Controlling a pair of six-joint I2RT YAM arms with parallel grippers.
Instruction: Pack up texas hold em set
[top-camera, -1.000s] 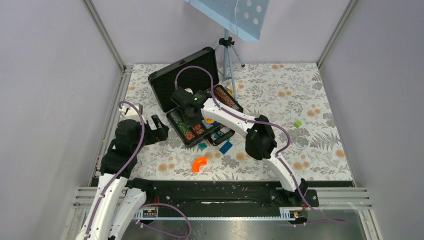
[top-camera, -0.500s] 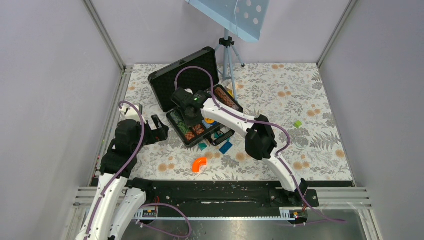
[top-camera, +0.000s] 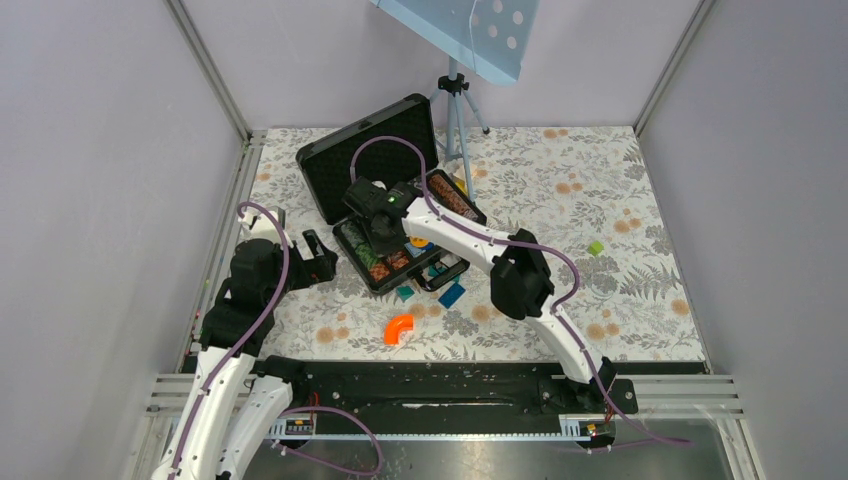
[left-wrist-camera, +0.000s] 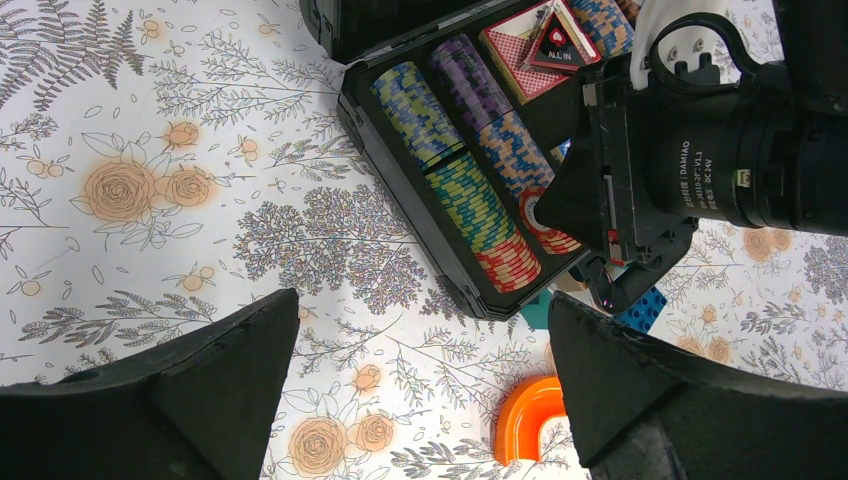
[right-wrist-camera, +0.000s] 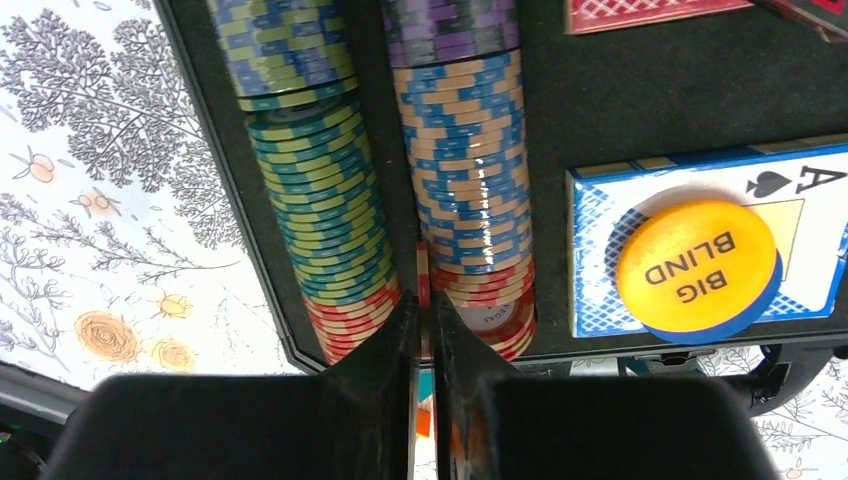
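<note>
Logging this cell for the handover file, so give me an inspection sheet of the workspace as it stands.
Surface: floral table cover, lying flat.
Job's things: black case open; chip rows, red deck and blue deck inside; BIG BLIND button on the blue deck.
Clutter: orange curved piece, teal block and blue block by the case; green block apart, to the right.
Hands: left hand open, empty, over the cover; right hand closed on a red chip at the rows' end.
Cables: purple cables along both arms, one looped over the case.
Surroundings: tripod with blue perforated panel behind; grey walls.
</note>
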